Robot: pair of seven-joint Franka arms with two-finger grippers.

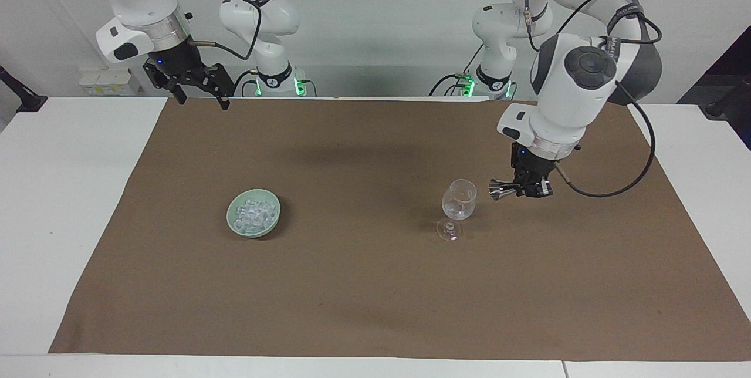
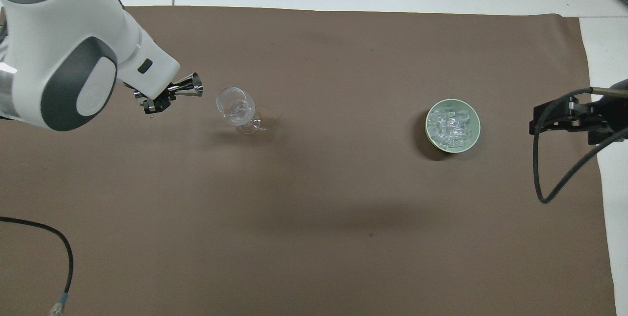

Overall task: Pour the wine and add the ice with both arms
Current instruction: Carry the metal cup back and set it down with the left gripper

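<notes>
A clear stemmed glass (image 1: 459,201) stands upright on the brown mat (image 1: 352,284); it also shows in the overhead view (image 2: 236,110). My left gripper (image 1: 531,189) is shut on a small steel jigger (image 1: 501,191), held on its side. The jigger's mouth points at the glass, a short gap away, toward the left arm's end. The left gripper (image 2: 157,102) and the jigger (image 2: 189,86) also show in the overhead view. The ice (image 1: 253,212) fills a pale green bowl (image 1: 276,205) toward the right arm's end. My right gripper (image 1: 199,93) waits open, high over the mat's edge at the right arm's end.
In the overhead view the bowl (image 2: 452,148) with the ice (image 2: 450,122) sits between the glass and the right gripper (image 2: 559,119). The white table (image 1: 76,219) shows around the mat. A black cable loops beside the right wrist.
</notes>
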